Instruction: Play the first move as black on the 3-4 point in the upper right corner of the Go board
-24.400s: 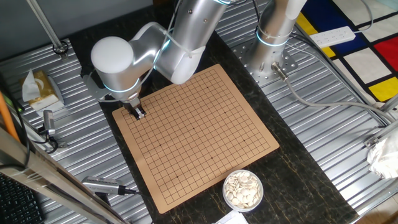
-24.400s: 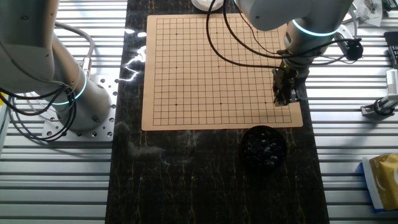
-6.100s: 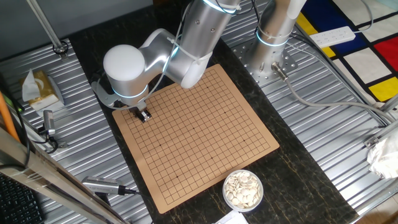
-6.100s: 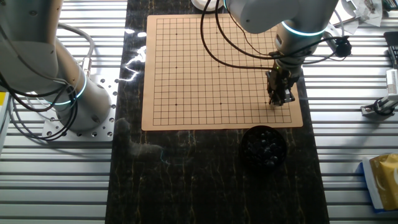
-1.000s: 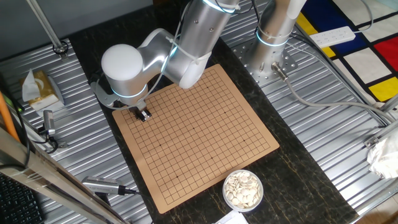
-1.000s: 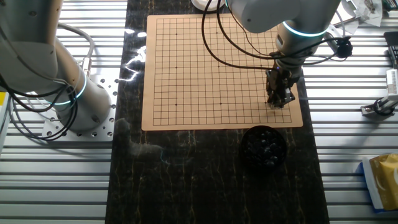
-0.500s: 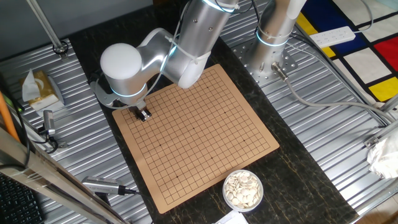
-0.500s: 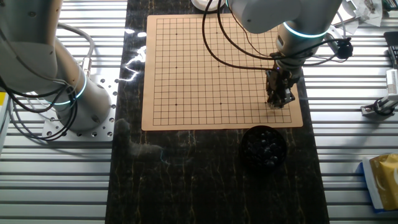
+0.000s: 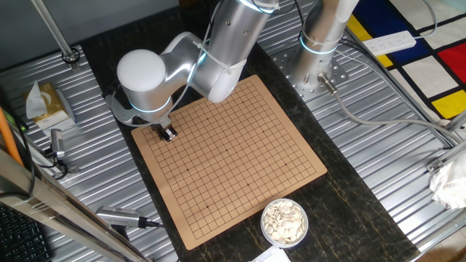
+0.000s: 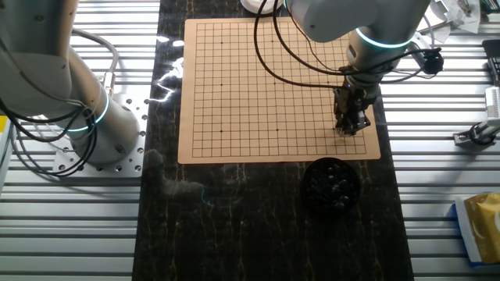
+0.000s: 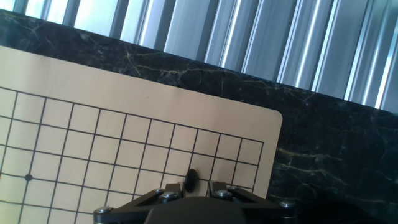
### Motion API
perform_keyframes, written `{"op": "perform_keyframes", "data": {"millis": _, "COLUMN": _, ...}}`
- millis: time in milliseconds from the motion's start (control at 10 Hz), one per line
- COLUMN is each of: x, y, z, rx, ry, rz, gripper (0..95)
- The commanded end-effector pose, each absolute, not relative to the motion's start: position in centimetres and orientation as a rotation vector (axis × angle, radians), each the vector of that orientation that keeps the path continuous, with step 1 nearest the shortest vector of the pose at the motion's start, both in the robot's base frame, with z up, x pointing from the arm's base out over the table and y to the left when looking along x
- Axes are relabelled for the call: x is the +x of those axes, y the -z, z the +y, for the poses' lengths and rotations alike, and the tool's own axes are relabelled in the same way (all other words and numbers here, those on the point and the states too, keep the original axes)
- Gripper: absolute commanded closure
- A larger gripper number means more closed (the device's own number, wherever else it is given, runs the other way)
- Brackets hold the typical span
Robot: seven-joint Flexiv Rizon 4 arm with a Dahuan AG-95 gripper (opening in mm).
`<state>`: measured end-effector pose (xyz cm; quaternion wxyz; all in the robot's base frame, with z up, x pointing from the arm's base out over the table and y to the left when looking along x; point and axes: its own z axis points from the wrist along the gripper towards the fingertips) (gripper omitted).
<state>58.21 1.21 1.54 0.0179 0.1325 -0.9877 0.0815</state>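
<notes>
Gripping the black stone edge-on between its tips, my pincer sat low over the Go board, close to the corner nearest the bowl of black stones. From the hand view I judged the 3-4 point lay directly beneath the stone (I couldn't count the lines for certain), so only letting go and lifting away remained. Compared with half a second earlier, nothing had visibly shifted on the desk.

One Go board lies on the worktop — and two bowls. One bowl of white stones, one bowl of black stones — uncountable heaps.
</notes>
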Motion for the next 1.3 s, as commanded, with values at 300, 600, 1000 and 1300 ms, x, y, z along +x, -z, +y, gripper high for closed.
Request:
{"op": "perform_keyframes", "data": {"millis": 300, "x": 58.19, "y": -1.53, "z": 1.26, "rx": 0.413, "ry": -0.248, "rz": -3.067, "gripper": 76.0}}
{"op": "perform_keyframes", "data": {"millis": 600, "x": 58.17, "y": -1.55, "z": 1.28, "rx": 0.413, "ry": -0.242, "rz": -3.068, "gripper": 76.0}}
{"op": "perform_keyframes", "data": {"millis": 1000, "x": 58.14, "y": -1.56, "z": 1.29, "rx": 0.414, "ry": -0.234, "rz": -3.069, "gripper": 76.0}}
{"op": "perform_keyframes", "data": {"millis": 1300, "x": 58.11, "y": -1.57, "z": 1.31, "rx": 0.415, "ry": -0.217, "rz": -3.071, "gripper": 76.0}}
